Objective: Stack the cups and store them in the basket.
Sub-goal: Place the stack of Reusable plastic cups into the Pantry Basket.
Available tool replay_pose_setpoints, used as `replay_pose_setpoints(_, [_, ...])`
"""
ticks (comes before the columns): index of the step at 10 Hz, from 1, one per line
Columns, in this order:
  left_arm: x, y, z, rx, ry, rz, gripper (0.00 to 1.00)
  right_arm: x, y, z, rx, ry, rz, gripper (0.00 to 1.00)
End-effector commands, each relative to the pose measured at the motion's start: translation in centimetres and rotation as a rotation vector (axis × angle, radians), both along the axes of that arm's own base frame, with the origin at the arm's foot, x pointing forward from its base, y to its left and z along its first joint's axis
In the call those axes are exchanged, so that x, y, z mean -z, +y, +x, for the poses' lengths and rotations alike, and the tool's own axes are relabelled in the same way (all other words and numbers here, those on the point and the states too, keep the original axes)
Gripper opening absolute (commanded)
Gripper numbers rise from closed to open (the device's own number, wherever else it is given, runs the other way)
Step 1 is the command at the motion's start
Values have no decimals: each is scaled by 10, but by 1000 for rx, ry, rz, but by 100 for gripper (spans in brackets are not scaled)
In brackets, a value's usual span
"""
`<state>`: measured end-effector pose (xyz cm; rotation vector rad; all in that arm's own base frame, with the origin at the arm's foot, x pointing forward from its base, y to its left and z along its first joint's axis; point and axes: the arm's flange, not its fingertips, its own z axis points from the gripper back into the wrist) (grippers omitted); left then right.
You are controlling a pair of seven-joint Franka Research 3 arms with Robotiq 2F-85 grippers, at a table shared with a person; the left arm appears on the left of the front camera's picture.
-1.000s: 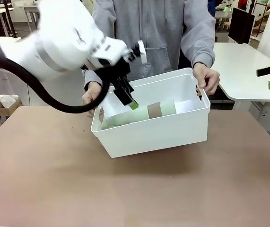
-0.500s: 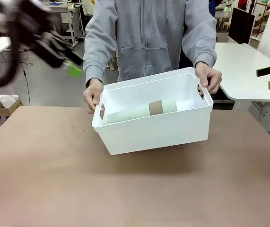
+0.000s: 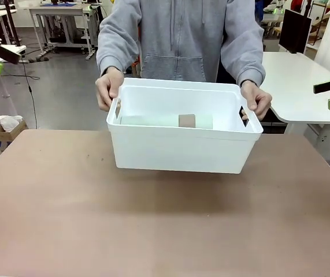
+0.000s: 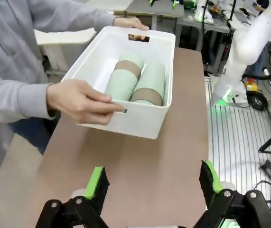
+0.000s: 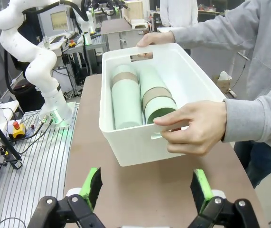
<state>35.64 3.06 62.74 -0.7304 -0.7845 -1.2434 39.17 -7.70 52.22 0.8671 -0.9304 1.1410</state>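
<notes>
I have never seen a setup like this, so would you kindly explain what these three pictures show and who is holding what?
One camera faces a person across a brown table; the other two sit on the robot's wrists, looking along each hand. The person's hands grip a white basket by its end handles, holding it just above the table. Inside lie two stacks of cups, mint green with tan bands, on their sides. The left hand and right hand, black with green pads, are both open and hold nothing, well back from the basket.
</notes>
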Motion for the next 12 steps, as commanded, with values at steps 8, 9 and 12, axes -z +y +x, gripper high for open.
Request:
replay_pose_setpoints(8, [3, 2, 3, 3, -7, -3, 100, -4, 1, -1, 9, 5, 17, 100])
replay_pose_setpoints(9, [3, 2, 3, 3, -7, -3, 100, -4, 1, -1, 9, 5, 17, 100])
replay_pose_setpoints(12, [3, 2, 3, 3, -7, -3, 100, -4, 1, -1, 9, 5, 17, 100])
